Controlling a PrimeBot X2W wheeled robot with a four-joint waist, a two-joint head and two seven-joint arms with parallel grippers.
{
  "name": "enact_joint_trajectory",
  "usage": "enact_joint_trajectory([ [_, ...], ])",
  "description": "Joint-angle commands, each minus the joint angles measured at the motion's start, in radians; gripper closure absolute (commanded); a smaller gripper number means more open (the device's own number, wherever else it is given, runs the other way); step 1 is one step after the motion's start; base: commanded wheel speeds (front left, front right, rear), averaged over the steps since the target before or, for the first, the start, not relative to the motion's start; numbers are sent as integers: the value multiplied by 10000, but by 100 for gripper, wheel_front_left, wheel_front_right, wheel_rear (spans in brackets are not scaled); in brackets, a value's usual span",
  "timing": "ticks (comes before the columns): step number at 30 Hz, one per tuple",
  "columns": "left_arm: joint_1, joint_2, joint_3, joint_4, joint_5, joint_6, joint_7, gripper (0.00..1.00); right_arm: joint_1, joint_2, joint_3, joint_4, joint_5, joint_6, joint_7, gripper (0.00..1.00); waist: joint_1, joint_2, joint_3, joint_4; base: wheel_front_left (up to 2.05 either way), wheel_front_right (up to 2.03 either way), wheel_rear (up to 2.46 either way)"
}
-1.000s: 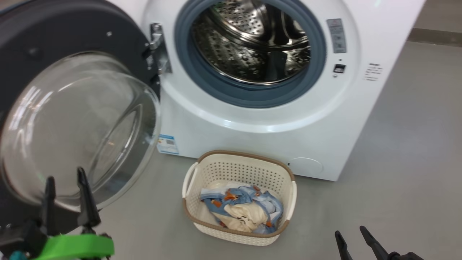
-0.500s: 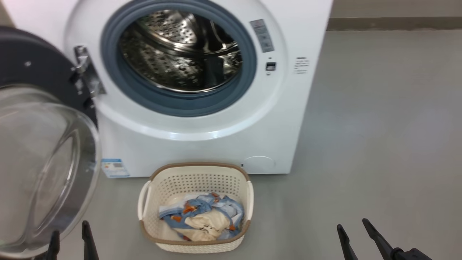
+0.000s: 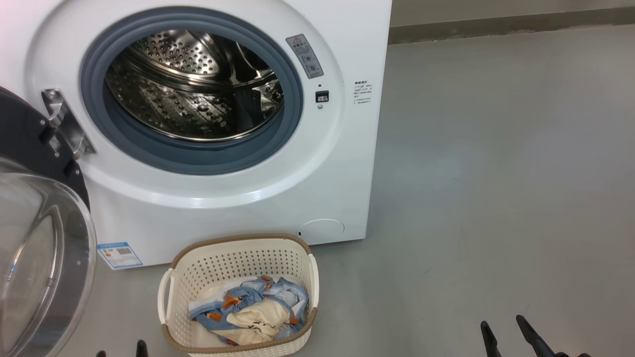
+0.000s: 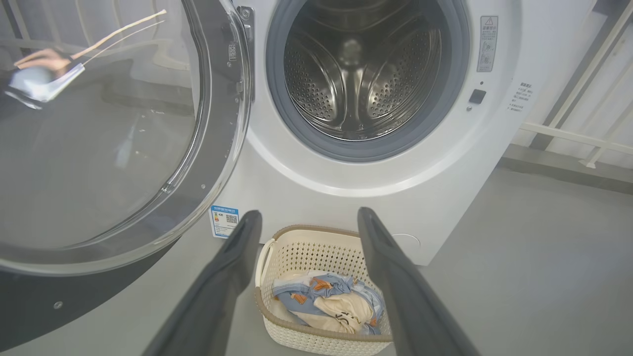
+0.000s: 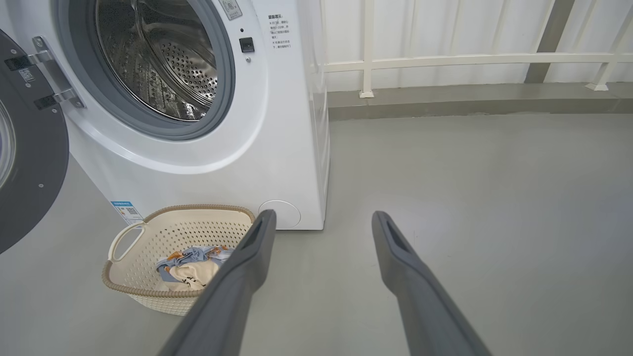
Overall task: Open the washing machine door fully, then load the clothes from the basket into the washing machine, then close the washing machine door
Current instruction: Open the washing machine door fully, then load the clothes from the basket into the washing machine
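The washing machine (image 3: pixel 238 208) stands with its steel drum (image 3: pixel 188 94) exposed. The washing machine door (image 3: pixel 30 248) hangs swung out on the left, its glass bowl facing me. On the floor in front sits the basket (image 3: pixel 238 258), holding the clothes (image 3: pixel 248 310), blue patterned fabric over a cream piece. My left gripper (image 3: pixel 121 349) shows just its tips at the bottom edge, near the basket's left side. It is open in the left wrist view (image 4: pixel 309 213), with the basket (image 4: pixel 316 252) framed between its fingers. My right gripper (image 3: pixel 502 322) is open over bare floor, right of the basket (image 5: pixel 183 232).
Grey floor (image 3: pixel 496 173) stretches to the right of the machine. A white railing (image 5: pixel 445 62) and a low ledge run along the wall behind. The open door (image 5: pixel 29 163) takes up the space left of the basket.
The head camera has swung, so the machine, door and basket sit further left in view. My left gripper has dropped to the bottom edge. Both grippers stay open.
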Motion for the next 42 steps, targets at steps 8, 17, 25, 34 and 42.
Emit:
enact_joint_trajectory([
  [8,61,29,109,-5,-78,3,-64,0,-174,-273,114,-457,-303,27,-120,0,0,0,-133,133,0,0,0],
  [17,145,29,50,22,-119,5,-64,0,-154,-267,-126,-756,-416,27,-120,0,0,0,-245,253,0,0,0],
  [25,183,28,-61,42,-284,63,-64,0,-31,-239,-324,-805,-413,27,-120,0,0,0,-292,331,0,0,0],
  [34,161,28,-12,35,-362,58,-64,0,-40,-196,-432,-839,-423,27,-120,0,0,0,-194,323,0,0,0],
  [42,128,28,79,264,55,-61,-64,0,-59,-124,-405,-796,-416,27,-120,0,0,0,-132,281,11,-11,0],
])
